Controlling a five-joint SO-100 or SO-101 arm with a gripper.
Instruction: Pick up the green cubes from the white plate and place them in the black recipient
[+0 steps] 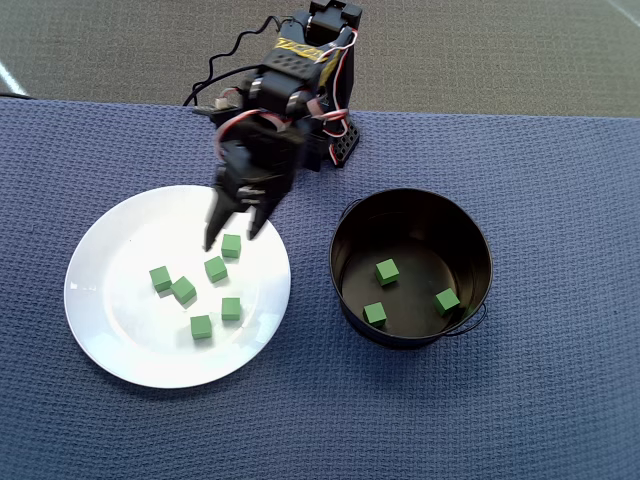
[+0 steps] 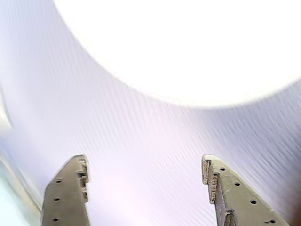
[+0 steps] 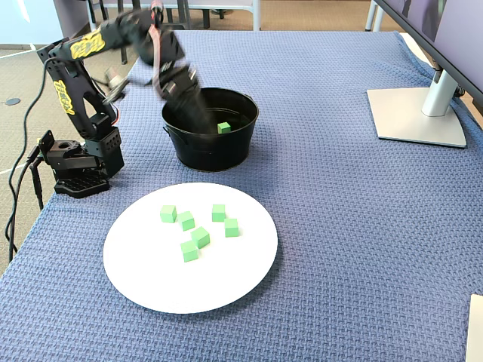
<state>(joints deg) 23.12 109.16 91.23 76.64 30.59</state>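
1. We see the gripper (image 1: 232, 238) spread wide, holding nothing; it sits over the white plate's (image 1: 110, 330) far edge
2. Six green cubes (image 1: 216, 268) on plate, just below the fingertips; three in the black recipient (image 1: 345, 250)

The overhead view looks straight down from well above, the arm's base at the top edge, the white plate (image 1: 110, 330) on the left and the black recipient (image 1: 345, 225) on the right. The fixed view stands off the table's plate side and looks obliquely back across the blue cloth (image 3: 339, 249), so the plate (image 3: 143, 279) lies nearest and the recipient (image 3: 211, 154) behind it; both views share all of this. The wrist view sits close, facing past the open gripper (image 2: 145, 175) at cloth and an overexposed white area
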